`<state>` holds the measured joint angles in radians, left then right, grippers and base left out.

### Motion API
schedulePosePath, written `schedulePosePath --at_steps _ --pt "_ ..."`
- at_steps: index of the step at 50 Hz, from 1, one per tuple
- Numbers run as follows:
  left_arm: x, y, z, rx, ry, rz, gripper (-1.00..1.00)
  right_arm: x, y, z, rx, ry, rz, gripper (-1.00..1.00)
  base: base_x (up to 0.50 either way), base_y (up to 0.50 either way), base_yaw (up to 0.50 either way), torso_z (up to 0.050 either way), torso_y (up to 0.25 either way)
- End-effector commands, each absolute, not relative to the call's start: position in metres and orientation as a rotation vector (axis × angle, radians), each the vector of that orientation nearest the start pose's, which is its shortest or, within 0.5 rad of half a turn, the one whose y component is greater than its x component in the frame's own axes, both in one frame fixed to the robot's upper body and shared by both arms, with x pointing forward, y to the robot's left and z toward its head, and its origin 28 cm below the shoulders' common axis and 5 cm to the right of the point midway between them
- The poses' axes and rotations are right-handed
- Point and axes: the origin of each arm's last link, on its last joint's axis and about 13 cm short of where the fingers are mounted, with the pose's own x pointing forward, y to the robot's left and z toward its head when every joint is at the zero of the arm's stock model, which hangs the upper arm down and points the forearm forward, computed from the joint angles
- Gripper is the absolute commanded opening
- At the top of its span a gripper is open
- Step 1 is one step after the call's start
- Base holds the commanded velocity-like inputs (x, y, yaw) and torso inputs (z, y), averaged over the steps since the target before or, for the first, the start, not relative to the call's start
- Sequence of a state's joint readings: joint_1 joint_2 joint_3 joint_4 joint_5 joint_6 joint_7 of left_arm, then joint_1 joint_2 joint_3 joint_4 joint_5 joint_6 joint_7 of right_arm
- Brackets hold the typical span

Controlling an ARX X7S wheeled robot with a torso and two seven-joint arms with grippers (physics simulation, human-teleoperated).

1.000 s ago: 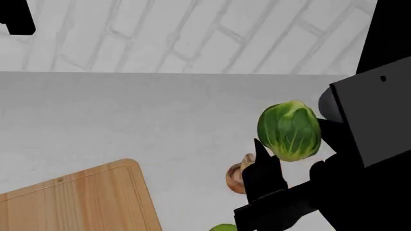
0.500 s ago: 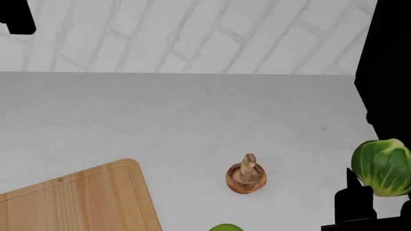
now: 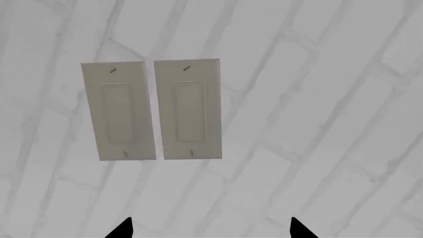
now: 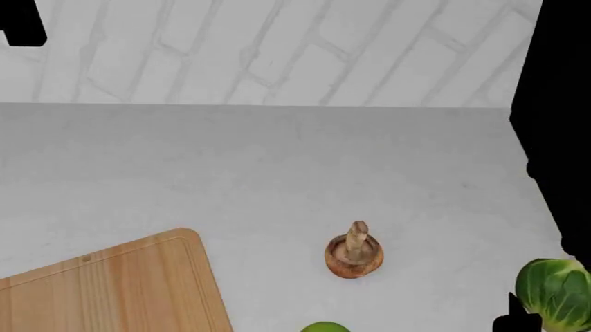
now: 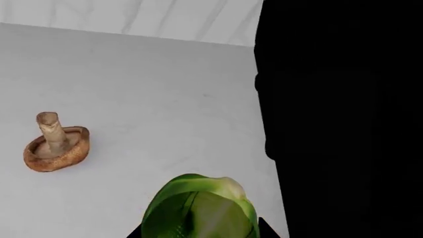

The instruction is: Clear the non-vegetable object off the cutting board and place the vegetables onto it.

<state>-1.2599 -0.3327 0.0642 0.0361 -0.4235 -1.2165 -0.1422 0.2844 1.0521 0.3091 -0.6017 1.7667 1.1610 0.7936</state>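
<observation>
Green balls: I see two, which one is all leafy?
The leafy one is the dark-green sprout at the head view's lower right, with pale veins. The other, a lime-green ball peeking in at the bottom edge, looks smooth and plain.

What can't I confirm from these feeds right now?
- Right gripper: head view's bottom edge cuts it off beside the leafy ball; grip unclear.
- Cutting board: only a corner in frame.
- Lime-green ball: a sliver at the bottom edge.
- Left gripper: only fingertips show.
</observation>
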Motion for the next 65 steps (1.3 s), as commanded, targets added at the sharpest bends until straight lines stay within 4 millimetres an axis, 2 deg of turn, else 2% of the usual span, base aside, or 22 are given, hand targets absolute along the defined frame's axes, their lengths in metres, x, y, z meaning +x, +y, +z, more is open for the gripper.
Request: schedulePosePath --at_steps 1,12,22,23,24,25,26,35,44,50,57,65 --pt "0.331 0.265 0.331 -0.003 -0.078 -0.028 1.0 0.163 -0.213 0.209 -0.062 0.433 0.021 -1.0 0.0 0.0 0.0 0.0 0.0" --pt "0.33 0.266 0.33 -0.005 -0.074 -0.027 1.0 0.164 -0.212 0.193 -0.033 0.468 0.042 -1.0 0.0 0.0 0.0 0.0 0.0" --pt "0.329 0.266 0.332 -0.004 -0.08 -0.026 1.0 0.164 -0.213 0.189 -0.03 0.478 0.038 -1.0 0.0 0.0 0.0 0.0 0.0" --pt "0.329 0.266 0.332 -0.004 -0.08 -0.025 1.0 0.164 -0.213 0.19 -0.032 0.478 0.038 1.0 0.0 0.0 0.0 0.0 0.0" --pt "0.329 0.267 0.332 -0.004 -0.081 -0.024 1.0 0.164 -0.213 0.19 -0.028 0.478 0.039 -1.0 0.0 0.0 0.0 0.0 0.0" --pt "0.329 0.267 0.332 -0.003 -0.081 -0.023 1.0 0.165 -0.213 0.191 -0.032 0.476 0.037 -1.0 0.0 0.0 0.0 0.0 0.0" --pt "0.329 0.267 0.333 -0.005 -0.082 -0.022 1.0 0.165 -0.213 0.191 -0.029 0.474 0.039 1.0 0.0 0.0 0.0 0.0 0.0" --pt "0.327 0.267 0.333 -0.006 -0.085 -0.023 1.0 0.163 -0.211 0.202 -0.048 0.445 0.037 1.0 0.0 0.0 0.0 0.0 0.0" --pt "0.326 0.267 0.334 -0.005 -0.086 -0.025 1.0 0.158 -0.195 0.25 -0.125 0.312 0.101 1.0 0.0 0.0 0.0 0.0 0.0" --pt "0.326 0.266 0.335 -0.004 -0.087 -0.029 1.0 0.158 -0.179 0.274 -0.185 0.264 0.176 1.0 0.0 0.0 0.0 0.0 0.0" --pt "0.328 0.265 0.336 -0.005 -0.087 -0.031 1.0 0.171 -0.163 0.294 -0.244 0.248 0.253 1.0 0.0 0.0 0.0 0.0 0.0" --pt "0.33 0.266 0.335 -0.003 -0.086 -0.029 1.0 0.198 -0.156 0.293 -0.275 0.277 0.291 1.0 0.0 0.0 0.0 0.0 0.0"
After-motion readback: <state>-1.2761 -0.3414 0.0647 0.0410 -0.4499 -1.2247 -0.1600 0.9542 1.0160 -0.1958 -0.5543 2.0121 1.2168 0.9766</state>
